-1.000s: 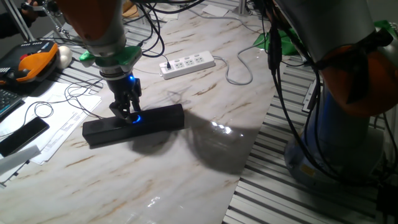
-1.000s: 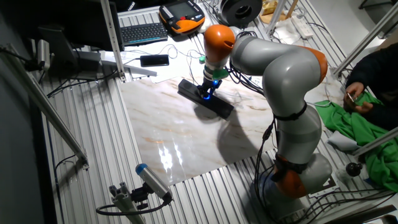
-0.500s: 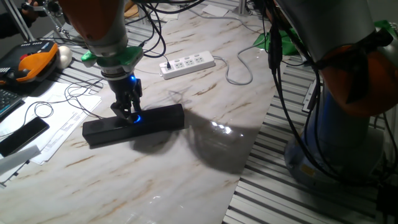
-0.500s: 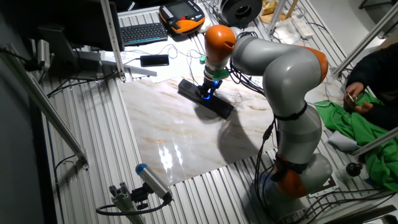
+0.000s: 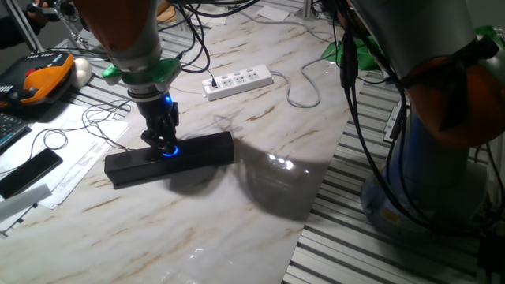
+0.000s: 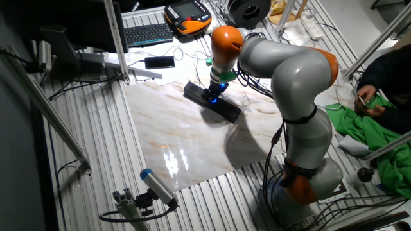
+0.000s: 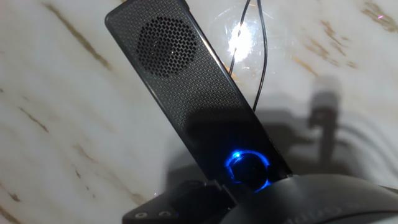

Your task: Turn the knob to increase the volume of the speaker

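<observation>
Your gripper (image 5: 165,147) sits on the knob (image 7: 247,167); its hold is probably closed, though I cannot tell. Grip the rim; the light speaker (image 5: 197,151) may slide.

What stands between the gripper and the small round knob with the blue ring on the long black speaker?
Nothing visible stands between them. The gripper is already down at the small round knob with the glowing blue ring, in the middle of the long black speaker. Whether the fingers touch it cannot be told.
</observation>
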